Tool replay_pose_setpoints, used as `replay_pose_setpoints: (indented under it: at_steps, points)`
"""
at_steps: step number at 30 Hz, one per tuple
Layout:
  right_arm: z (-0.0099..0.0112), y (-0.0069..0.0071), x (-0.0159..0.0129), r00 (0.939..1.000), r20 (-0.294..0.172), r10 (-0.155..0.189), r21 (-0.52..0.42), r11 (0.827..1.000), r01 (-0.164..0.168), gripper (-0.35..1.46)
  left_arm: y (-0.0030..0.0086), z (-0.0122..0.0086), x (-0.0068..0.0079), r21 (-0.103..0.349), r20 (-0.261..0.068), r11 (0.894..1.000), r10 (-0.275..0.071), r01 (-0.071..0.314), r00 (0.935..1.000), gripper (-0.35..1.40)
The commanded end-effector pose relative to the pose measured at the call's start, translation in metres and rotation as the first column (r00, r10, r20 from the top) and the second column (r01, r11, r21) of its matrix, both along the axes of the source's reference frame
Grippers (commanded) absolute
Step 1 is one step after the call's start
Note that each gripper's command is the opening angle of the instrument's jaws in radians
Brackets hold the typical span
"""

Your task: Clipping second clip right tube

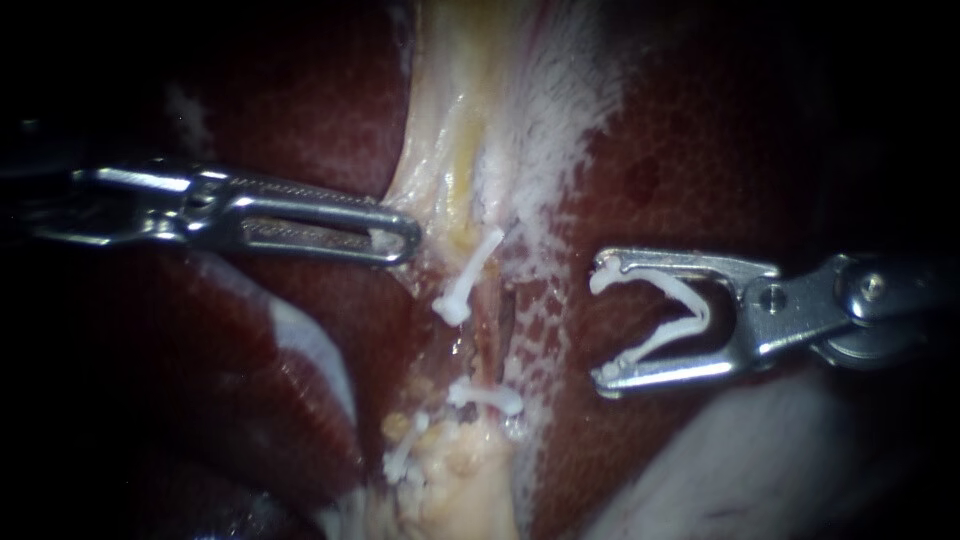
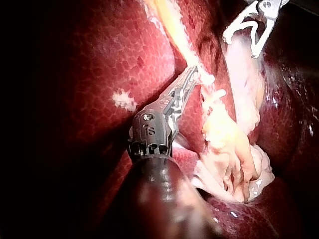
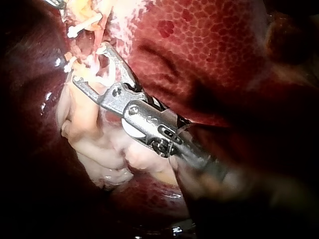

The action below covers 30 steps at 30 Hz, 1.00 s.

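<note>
Clip (image 1: 655, 310) held in right instrument's (image 1: 601, 323) spread jaws — left instrument (image 1: 405, 240) grips pale tissue (image 1: 432, 185).

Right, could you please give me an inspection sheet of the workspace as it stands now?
Surface: liver, dark red, with a pale tissue strip down the middle.
Job's things: upper clip, middle clip and lower clip sit along the strip; an open clip is loaded.
Clutter: nothing seen.
Instruments: left instrument, jaws shut on the strip's edge; right instrument, jaws wide, holding the open clip, not yet around a tube.
Cables: nothing seen.
Surroundings: dark, nothing seen.
</note>
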<state>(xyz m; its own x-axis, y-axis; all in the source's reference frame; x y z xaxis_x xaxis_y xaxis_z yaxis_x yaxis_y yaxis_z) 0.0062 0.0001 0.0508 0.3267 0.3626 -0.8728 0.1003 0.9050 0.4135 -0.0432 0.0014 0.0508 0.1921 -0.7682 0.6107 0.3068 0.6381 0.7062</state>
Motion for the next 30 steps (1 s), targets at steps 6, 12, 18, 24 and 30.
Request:
replay_pose_setpoints:
  at_steps: [6,12,18,24,30]
  points:
    - [0.0002,-0.0002,0.0,1.0,-0.001,-0.001,-0.002,1.0,0.001,0.6,0.0002,-0.0007,0.0003,0.003,0.002,1.0,0.001,-0.001,1.0,-0.35]
    - [0.0012,-0.0014,0.0008,0.9995,0.023,0.023,0.082,0.996,-0.025,0.6,0.0012,-0.0031,0.0019,0.016,0.009,1.0,0.006,-0.006,0.9999,-0.35]
    - [0.003,-0.0031,0.0027,0.9968,0.058,0.054,0.186,0.98,-0.064,0.6,0.0026,-0.0066,0.0037,0.024,0.012,1.0,-0.018,0.018,0.9998,-0.35]
    - [0.005,-0.0045,0.0053,0.995,0.076,0.064,0.245,0.966,-0.081,0.6,0.0032,-0.0103,0.0045,0.007,0.026,0.999,-0.034,0.034,0.9991,-0.35]
    - [0.0071,-0.0053,0.0075,0.996,0.075,0.048,0.27,0.961,-0.067,0.6,0.0027,-0.0122,0.0045,-0.003,0.03,0.999,-0.039,0.039,0.9988,-0.35]
